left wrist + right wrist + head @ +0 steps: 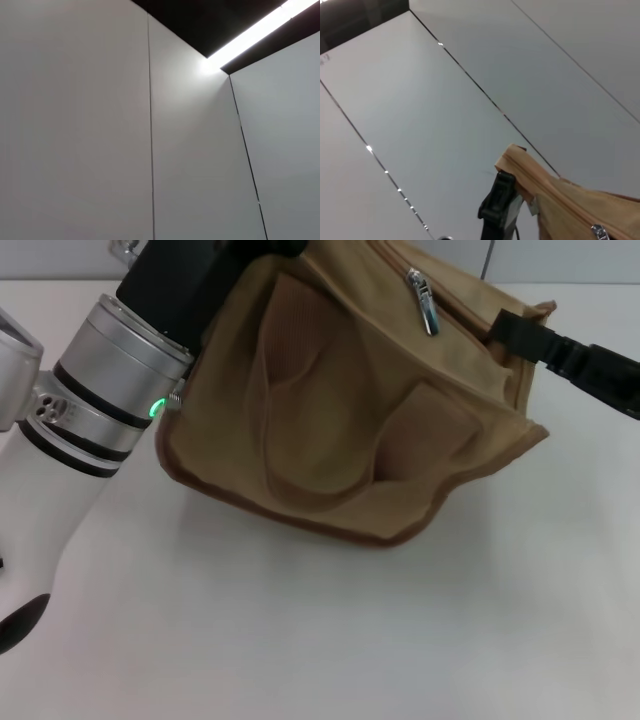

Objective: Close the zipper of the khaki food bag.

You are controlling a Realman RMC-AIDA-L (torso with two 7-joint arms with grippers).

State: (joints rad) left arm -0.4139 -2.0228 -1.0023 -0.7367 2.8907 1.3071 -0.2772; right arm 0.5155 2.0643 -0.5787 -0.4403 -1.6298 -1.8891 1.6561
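The khaki food bag [330,410] lies tilted on the white table [320,640], one side with its loop handles [300,490] facing me. The zipper runs along its top panel, and the silver pull tab [424,302] hangs near the middle of the visible stretch. My right gripper [507,330] comes in from the right and is shut on the bag's right end, just below the pointed corner. The bag's corner [555,187], a black finger [497,202] and the pull tab [599,231] show in the right wrist view. My left gripper [190,280] reaches the bag's upper left end and its fingers are out of the head view.
My left arm [90,410], silver and white, fills the left side of the head view. The table stretches bare in front of the bag. The left wrist view shows only grey wall panels [100,150] and a ceiling light strip [250,35].
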